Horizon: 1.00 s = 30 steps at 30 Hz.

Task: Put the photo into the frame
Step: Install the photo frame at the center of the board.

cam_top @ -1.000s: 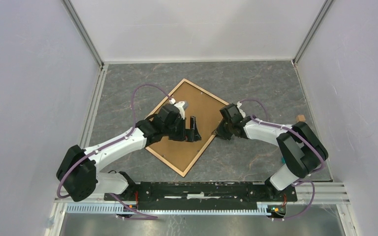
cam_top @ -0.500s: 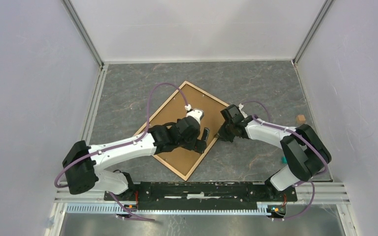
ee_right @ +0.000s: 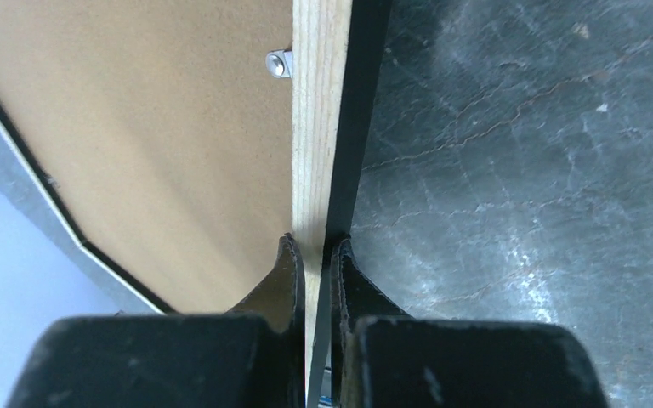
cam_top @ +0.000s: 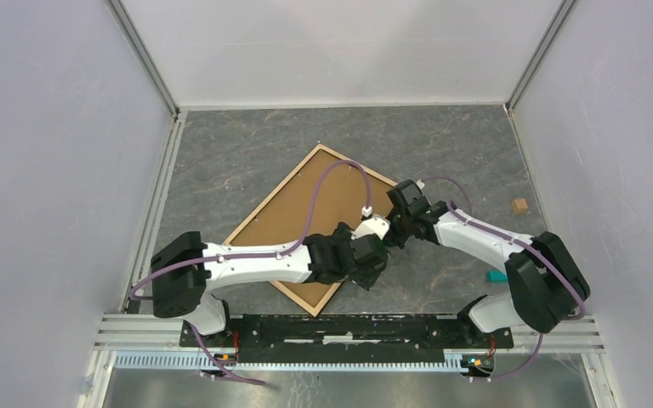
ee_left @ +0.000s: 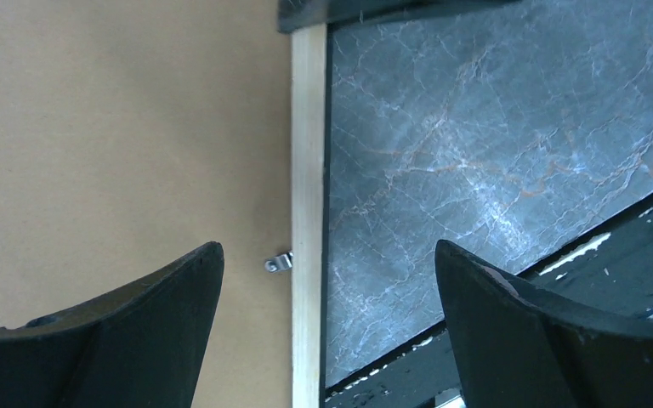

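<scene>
The right gripper (ee_right: pixel 316 245) is pressed together on the thin wooden rail of the big picture frame (cam_top: pixel 272 194). One finger sits on the light tan back of the rail. The other sits on its black outer side. It pinches the rail partway along the frame's lower right side.

The left gripper (ee_left: pixel 329 246) is spread wide and holds nothing. One of its black fingers (ee_left: pixel 136 323) hangs over the flat brown backing board (cam_top: pixel 281 229) inside the frame. The other hangs over the grey stone-look table (cam_top: pixel 247 153) just outside the frame. The rail runs between them, and neither finger seems to touch it. A tiny silver metal clip (ee_left: pixel 279 263) sticks out from the rail onto the board, near the left fingers.

The frame lies back side up on the table, turned like a diamond. The brown board fills it, so what is under the board is hidden. The left arm covers the frame's lower right side from above. I cannot tell if the pinched side is lifted off the table.

A small tan block (cam_top: pixel 519 205) sits well to the right of the frame. A small teal thing (cam_top: pixel 496 276) also sits to the frame's right, half hidden by the right arm.
</scene>
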{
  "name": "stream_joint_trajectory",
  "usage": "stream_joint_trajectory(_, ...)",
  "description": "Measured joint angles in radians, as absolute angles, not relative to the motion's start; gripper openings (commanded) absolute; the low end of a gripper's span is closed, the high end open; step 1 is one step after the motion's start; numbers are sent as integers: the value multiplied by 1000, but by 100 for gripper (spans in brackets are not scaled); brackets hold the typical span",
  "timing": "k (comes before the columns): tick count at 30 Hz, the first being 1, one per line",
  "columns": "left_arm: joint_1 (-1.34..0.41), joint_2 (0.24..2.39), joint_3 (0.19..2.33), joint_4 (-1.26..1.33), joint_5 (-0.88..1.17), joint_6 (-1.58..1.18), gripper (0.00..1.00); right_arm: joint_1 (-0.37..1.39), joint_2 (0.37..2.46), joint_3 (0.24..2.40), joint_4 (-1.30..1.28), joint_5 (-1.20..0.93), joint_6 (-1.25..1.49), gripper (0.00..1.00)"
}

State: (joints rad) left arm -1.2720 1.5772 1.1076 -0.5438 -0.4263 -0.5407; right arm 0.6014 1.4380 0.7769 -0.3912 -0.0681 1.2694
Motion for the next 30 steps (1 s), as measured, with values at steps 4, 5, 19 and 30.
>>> stream_joint_trajectory(4, -1302, 1601, 1112, -548, -476, -541, 100, 597, 1370, 754, -379, -75, 1289, 0)
stream_joint_trajectory(5, -1302, 1604, 1112, -548, -495, -539, 100, 593, 1356, 742, -366, -83, 1295, 0)
stream_joint_trajectory(19, -1417, 1756, 1153, -580, -776, -252, 100, 579, 1335, 712, -197, -228, 1314, 24)
stream_joint_trajectory(30, -1357, 1491, 987, -550, -588, -258, 100, 486, 1377, 831, -402, -135, 1148, 78)
